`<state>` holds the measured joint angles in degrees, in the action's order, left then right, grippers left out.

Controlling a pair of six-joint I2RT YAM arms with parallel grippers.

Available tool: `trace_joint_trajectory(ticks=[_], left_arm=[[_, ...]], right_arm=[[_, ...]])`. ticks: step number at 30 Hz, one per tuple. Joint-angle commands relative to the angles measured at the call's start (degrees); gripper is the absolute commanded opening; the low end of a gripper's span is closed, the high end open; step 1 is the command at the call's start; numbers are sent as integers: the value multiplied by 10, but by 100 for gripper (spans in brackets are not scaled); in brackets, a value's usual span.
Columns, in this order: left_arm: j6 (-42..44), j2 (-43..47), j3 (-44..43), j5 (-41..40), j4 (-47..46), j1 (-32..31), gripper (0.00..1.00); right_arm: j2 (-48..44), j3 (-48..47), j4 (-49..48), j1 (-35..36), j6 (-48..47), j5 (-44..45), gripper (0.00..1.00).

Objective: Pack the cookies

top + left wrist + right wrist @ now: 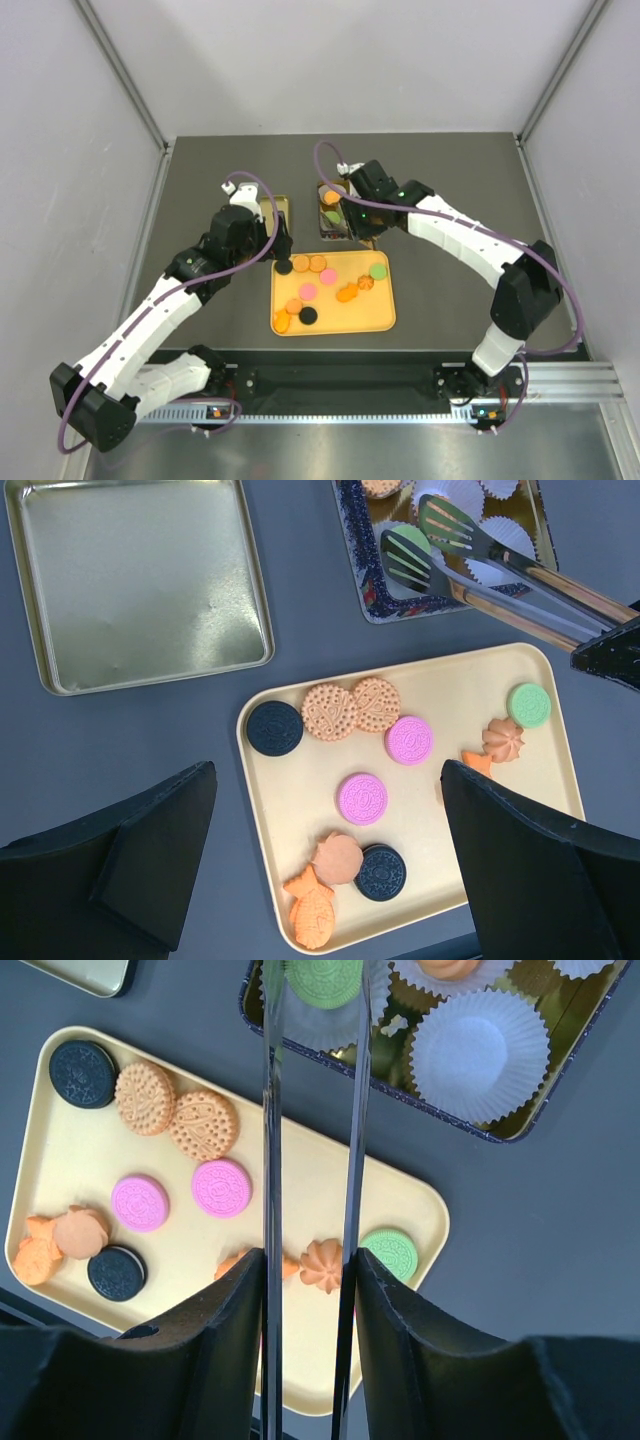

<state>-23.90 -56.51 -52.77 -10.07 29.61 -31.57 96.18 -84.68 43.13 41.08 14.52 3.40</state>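
Right wrist view: R gripper fingers pressed onto both arms of the metal tongs, so jaws are clamped on the tool.
Tong tips: either side of a green cookie, right over a white paper cup in the tin. Can't tell if it's gripped or just sitting in the cup.
Tin: an orange cookie sits in another cup; the big cup beside it is unfilled.
L gripper: jaws spread wide, nothing between them, hovering above the yellow tray.
Rest of cookies: lying flat on that tray. 2 pink, 2 tan, 2 black sandwich, 1 green, a few orange shapes; some touch each other.
Gold lid: on the table beside the tin, apart from the tray.
Handling, my guess: light, stiff, brittle, low profile. On the smooth tray they'll prob skid when nudged.
Grip plan: I'd take each across its rim w/ the tong tips, soft squeeze. I'd start w/ loners like the tray's green one and leave the touching orange/black pair for later.
Risk: too much squeeze chips an edge; too little and it drops short of the cup.
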Motion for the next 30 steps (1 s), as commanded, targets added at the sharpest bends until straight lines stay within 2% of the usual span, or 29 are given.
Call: trace_joint_trajectory(ticks=[1,19,30], left_arm=[[0,8,5,-2,-25,3,99],[0,4,5,-2,-26,3,99],[1,4,3,-2,-26,3,99]], right_arm=[[-28,2,-24,-5,-3,6,38],[-35,-22,-14,-13,-12,9,47],[-135,-29,33,-53,-22,11,45]])
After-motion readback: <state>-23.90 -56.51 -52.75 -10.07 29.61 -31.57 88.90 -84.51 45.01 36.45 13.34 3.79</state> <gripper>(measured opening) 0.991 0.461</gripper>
